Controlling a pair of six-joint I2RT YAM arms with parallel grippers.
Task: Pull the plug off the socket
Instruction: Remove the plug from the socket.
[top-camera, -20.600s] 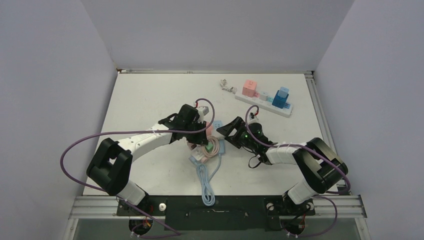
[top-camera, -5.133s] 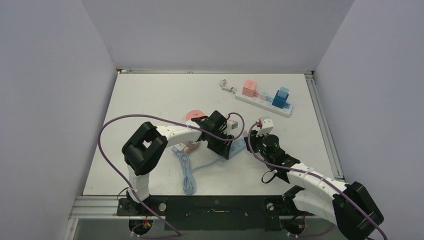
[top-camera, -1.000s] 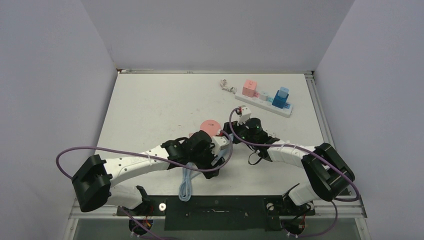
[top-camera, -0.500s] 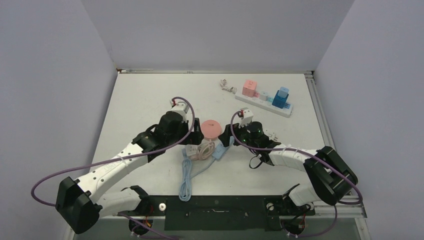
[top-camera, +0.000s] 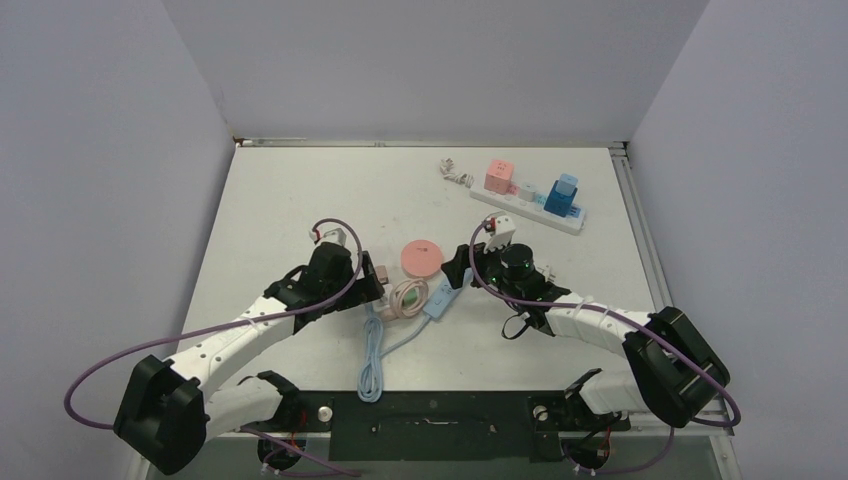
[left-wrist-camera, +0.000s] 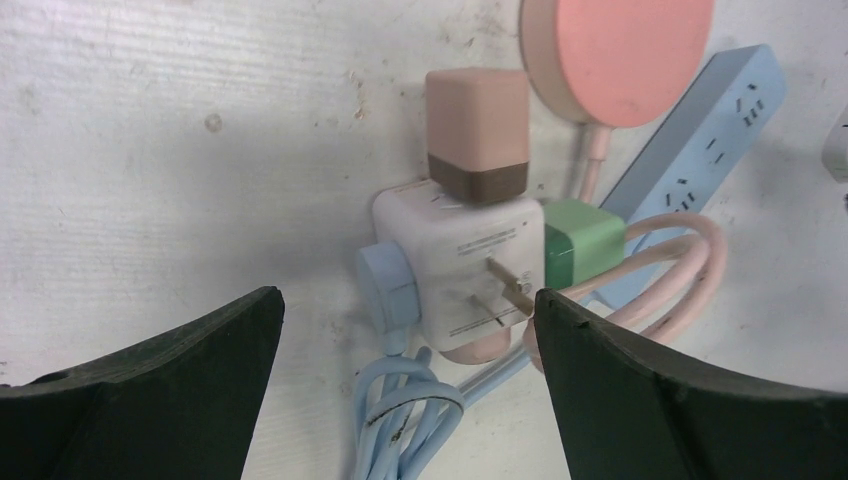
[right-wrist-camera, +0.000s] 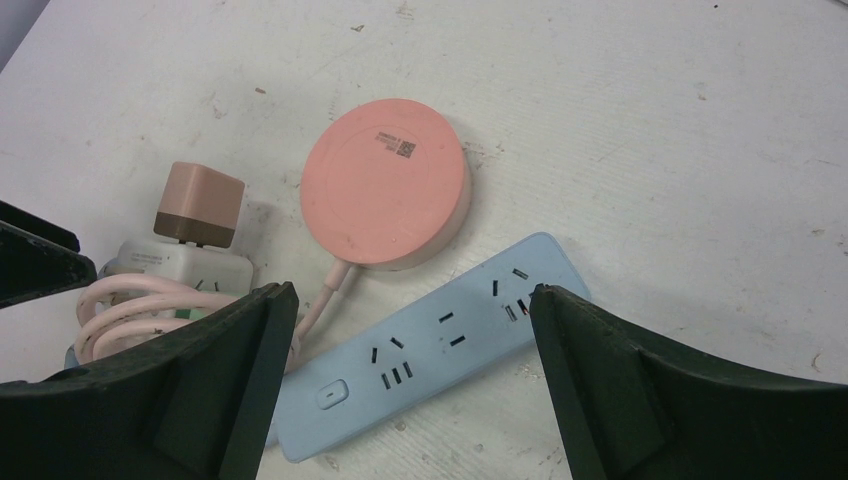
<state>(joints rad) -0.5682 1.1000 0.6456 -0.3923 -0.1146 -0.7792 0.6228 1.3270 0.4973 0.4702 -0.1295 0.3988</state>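
Note:
A white cube socket (left-wrist-camera: 460, 260) lies on the table with its bare metal prongs pointing up. It carries a pink-brown plug (left-wrist-camera: 477, 135), a green plug (left-wrist-camera: 583, 245) and a round blue plug (left-wrist-camera: 388, 295). In the top view the cube (top-camera: 390, 295) sits just left of the blue power strip (top-camera: 440, 296). My left gripper (left-wrist-camera: 410, 400) is open and empty, just short of the cube. My right gripper (right-wrist-camera: 410, 390) is open and empty over the blue power strip (right-wrist-camera: 440, 345), whose sockets hold nothing.
A pink round disc (top-camera: 420, 256) with a coiled pink cable (top-camera: 408, 298) lies beside the cube. A bundled blue cable (top-camera: 373, 360) runs toward the near edge. A white power strip (top-camera: 530, 210) with pink and blue plugs lies at the back right.

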